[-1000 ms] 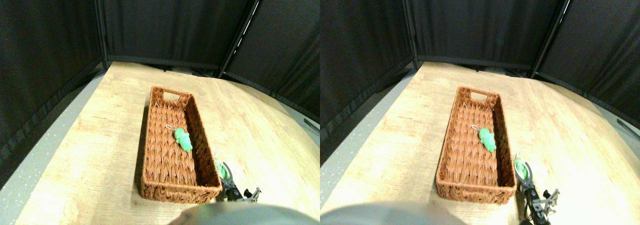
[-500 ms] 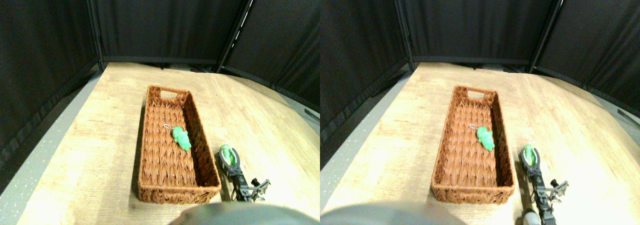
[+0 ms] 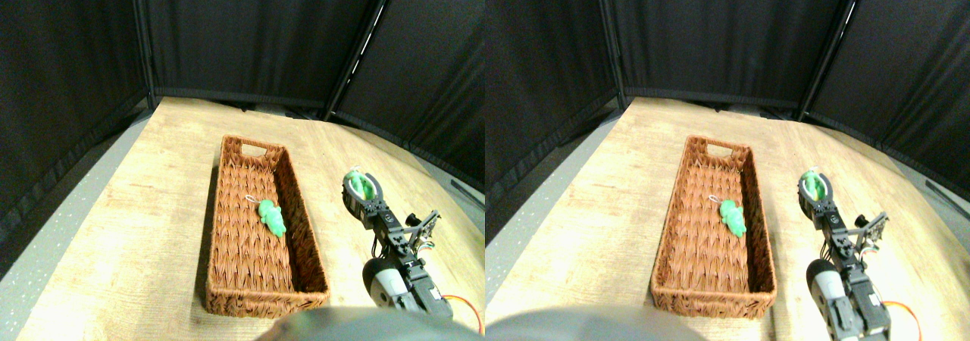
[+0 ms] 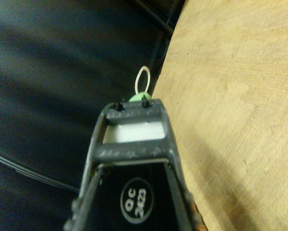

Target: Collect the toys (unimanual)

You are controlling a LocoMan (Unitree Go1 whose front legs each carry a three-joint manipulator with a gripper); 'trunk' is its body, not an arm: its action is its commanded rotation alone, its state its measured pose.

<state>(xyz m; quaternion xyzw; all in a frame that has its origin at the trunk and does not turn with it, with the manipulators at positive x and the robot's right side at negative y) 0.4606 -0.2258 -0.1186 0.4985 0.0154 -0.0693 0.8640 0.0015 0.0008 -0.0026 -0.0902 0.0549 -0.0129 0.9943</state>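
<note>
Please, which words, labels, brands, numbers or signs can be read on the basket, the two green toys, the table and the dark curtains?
Wicker basket: no text, only plain weave.
Green toy in the basket: no text visible.
Held green toy, in the right gripper: no text visible; it is small and partly hidden.
Wooden table: no text.
Black curtains: no text or sign.
</note>
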